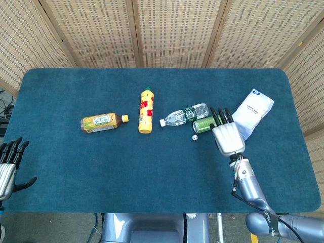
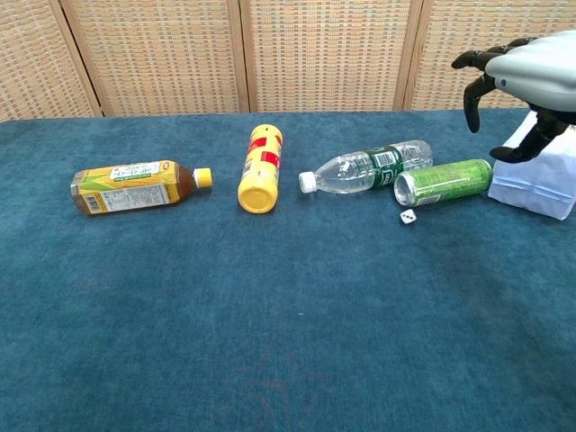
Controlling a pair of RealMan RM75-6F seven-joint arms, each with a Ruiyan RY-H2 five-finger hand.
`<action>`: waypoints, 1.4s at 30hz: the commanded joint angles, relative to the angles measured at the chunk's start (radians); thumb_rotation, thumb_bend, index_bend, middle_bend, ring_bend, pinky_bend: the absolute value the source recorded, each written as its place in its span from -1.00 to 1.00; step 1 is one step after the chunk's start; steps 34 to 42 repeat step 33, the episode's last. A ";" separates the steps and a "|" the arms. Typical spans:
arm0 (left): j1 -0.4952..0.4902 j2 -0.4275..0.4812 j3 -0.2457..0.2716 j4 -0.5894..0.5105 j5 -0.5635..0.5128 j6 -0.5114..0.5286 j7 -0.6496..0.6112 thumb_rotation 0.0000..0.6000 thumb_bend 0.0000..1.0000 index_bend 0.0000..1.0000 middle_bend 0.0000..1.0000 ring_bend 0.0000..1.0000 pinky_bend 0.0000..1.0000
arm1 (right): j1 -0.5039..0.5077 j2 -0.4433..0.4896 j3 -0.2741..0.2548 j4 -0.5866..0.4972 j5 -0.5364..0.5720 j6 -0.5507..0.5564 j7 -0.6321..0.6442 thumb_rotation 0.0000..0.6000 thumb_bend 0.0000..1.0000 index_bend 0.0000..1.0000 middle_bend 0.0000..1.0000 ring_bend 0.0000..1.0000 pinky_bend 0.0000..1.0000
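Observation:
My right hand [image 1: 227, 137] [image 2: 533, 72] hovers above the table with its fingers spread and nothing in it, just right of a green can [image 1: 203, 124] [image 2: 444, 182] lying on its side. A small white die [image 1: 194, 137] [image 2: 408, 217] lies on the cloth in front of the can's open end. A clear water bottle [image 1: 181, 115] [image 2: 364, 168] lies beside the can. My left hand [image 1: 9, 166] hangs open at the table's near left edge, over the cloth.
A white packet [image 1: 252, 111] [image 2: 544, 177] lies right of the can, under my right hand. A yellow squeeze bottle [image 1: 146, 110] [image 2: 259, 168] and a tea bottle [image 1: 103, 122] [image 2: 135, 185] lie further left on the blue cloth [image 1: 152, 167].

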 commanded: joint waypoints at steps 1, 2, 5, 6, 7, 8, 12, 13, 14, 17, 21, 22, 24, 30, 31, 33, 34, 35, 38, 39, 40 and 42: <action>0.000 0.000 0.000 0.000 -0.002 -0.001 -0.001 1.00 -0.74 -1.00 -1.00 -1.00 -1.00 | -0.019 0.008 -0.018 0.003 -0.027 0.011 0.031 1.00 -0.28 -0.21 -1.00 -1.00 -0.89; 0.000 0.001 -0.001 0.000 -0.003 0.000 -0.002 1.00 -0.74 -1.00 -1.00 -1.00 -1.00 | -0.030 0.013 -0.027 0.002 -0.041 0.017 0.047 1.00 -0.29 -0.22 -1.00 -1.00 -0.89; 0.001 0.002 -0.003 0.001 -0.005 0.000 -0.005 1.00 -0.74 -1.00 -1.00 -1.00 -1.00 | -0.067 0.027 -0.057 0.003 -0.095 0.040 0.108 1.00 -0.40 -0.25 -1.00 -1.00 -0.89; 0.001 0.002 -0.004 0.002 -0.007 0.001 -0.008 1.00 -0.74 -1.00 -1.00 -1.00 -1.00 | -0.085 0.034 -0.071 0.003 -0.118 0.050 0.141 1.00 -0.44 -0.27 -1.00 -1.00 -0.89; 0.002 0.001 -0.005 0.005 -0.009 0.002 -0.011 1.00 -0.74 -1.00 -1.00 -1.00 -1.00 | -0.103 0.042 -0.086 0.006 -0.144 0.060 0.172 1.00 -0.47 -0.29 -1.00 -1.00 -0.89; 0.002 0.001 -0.007 0.008 -0.013 0.001 -0.014 1.00 -0.74 -1.00 -1.00 -1.00 -1.00 | -0.121 0.051 -0.101 0.012 -0.173 0.073 0.199 1.00 -0.52 -0.33 -1.00 -1.00 -0.89; 0.000 -0.003 -0.014 0.019 -0.028 -0.005 -0.025 1.00 -0.74 -1.00 -1.00 -1.00 -1.00 | -0.190 0.085 -0.148 0.040 -0.243 0.124 0.289 1.00 -0.72 -0.58 -1.00 -1.00 -0.92; -0.002 -0.004 -0.015 0.022 -0.031 -0.008 -0.025 1.00 -0.74 -1.00 -1.00 -1.00 -1.00 | -0.210 0.093 -0.159 0.053 -0.255 0.137 0.321 1.00 -0.75 -0.63 -1.00 -1.00 -0.93; -0.003 -0.005 -0.015 0.024 -0.033 -0.012 -0.026 1.00 -0.74 -1.00 -1.00 -1.00 -1.00 | -0.230 0.098 -0.169 0.069 -0.266 0.147 0.356 1.00 -0.77 -0.68 -1.00 -1.00 -0.96; -0.006 -0.010 -0.016 0.030 -0.031 -0.015 -0.027 1.00 -0.74 -1.00 -1.00 -1.00 -1.00 | -0.280 0.096 -0.189 0.133 -0.301 0.179 0.460 1.00 -0.80 -0.83 -1.00 -1.00 -1.00; -0.008 -0.016 -0.016 0.034 -0.028 -0.014 -0.022 1.00 -0.74 -1.00 -1.00 -1.00 -1.00 | -0.355 0.072 -0.213 0.246 -0.343 0.231 0.605 1.00 -0.89 -0.99 -1.00 -1.00 -1.00; -0.008 -0.017 -0.016 0.035 -0.027 -0.012 -0.021 1.00 -0.75 -1.00 -1.00 -1.00 -1.00 | -0.370 0.065 -0.217 0.273 -0.355 0.244 0.634 1.00 -0.89 -1.00 -1.00 -1.00 -1.00; -0.007 -0.019 -0.016 0.038 -0.025 -0.009 -0.022 1.00 -0.75 -1.00 -1.00 -1.00 -1.00 | -0.397 0.052 -0.222 0.319 -0.369 0.268 0.678 1.00 -0.89 -1.00 -1.00 -1.00 -1.00; -0.005 -0.021 -0.016 0.043 -0.024 -0.005 -0.028 1.00 -0.75 -1.00 -1.00 -1.00 -1.00 | -0.466 0.025 -0.218 0.422 -0.387 0.319 0.755 1.00 -0.88 -1.00 -1.00 -1.00 -1.00; -0.005 -0.020 -0.016 0.043 -0.024 -0.004 -0.028 1.00 -0.75 -1.00 -1.00 -1.00 -1.00 | -0.475 0.025 -0.217 0.425 -0.385 0.321 0.760 1.00 -0.88 -1.00 -1.00 -1.00 -1.00; -0.004 -0.020 -0.015 0.043 -0.021 -0.001 -0.029 1.00 -0.75 -1.00 -1.00 -1.00 -1.00 | -0.485 0.029 -0.213 0.425 -0.387 0.325 0.764 1.00 -0.86 -1.00 -1.00 -1.00 -1.00; -0.004 -0.020 -0.015 0.043 -0.021 -0.001 -0.029 1.00 -0.75 -1.00 -1.00 -1.00 -1.00 | -0.485 0.029 -0.213 0.425 -0.387 0.325 0.764 1.00 -0.86 -1.00 -1.00 -1.00 -1.00; -0.004 -0.020 -0.015 0.043 -0.021 -0.001 -0.029 1.00 -0.75 -1.00 -1.00 -1.00 -1.00 | -0.485 0.029 -0.213 0.425 -0.387 0.325 0.764 1.00 -0.86 -1.00 -1.00 -1.00 -1.00; -0.004 -0.020 -0.015 0.043 -0.021 -0.001 -0.029 1.00 -0.75 -1.00 -1.00 -1.00 -1.00 | -0.485 0.029 -0.213 0.425 -0.387 0.325 0.764 1.00 -0.86 -1.00 -1.00 -1.00 -1.00; -0.004 -0.020 -0.015 0.043 -0.021 -0.001 -0.029 1.00 -0.75 -1.00 -1.00 -1.00 -1.00 | -0.485 0.029 -0.213 0.425 -0.387 0.325 0.764 1.00 -0.86 -1.00 -1.00 -1.00 -1.00; -0.004 -0.020 -0.015 0.043 -0.021 -0.001 -0.029 1.00 -0.75 -1.00 -1.00 -1.00 -1.00 | -0.485 0.029 -0.213 0.425 -0.387 0.325 0.764 1.00 -0.86 -1.00 -1.00 -1.00 -1.00; -0.004 -0.020 -0.015 0.043 -0.021 -0.001 -0.029 1.00 -0.75 -1.00 -1.00 -1.00 -1.00 | -0.485 0.029 -0.213 0.425 -0.387 0.325 0.764 1.00 -0.86 -1.00 -1.00 -1.00 -1.00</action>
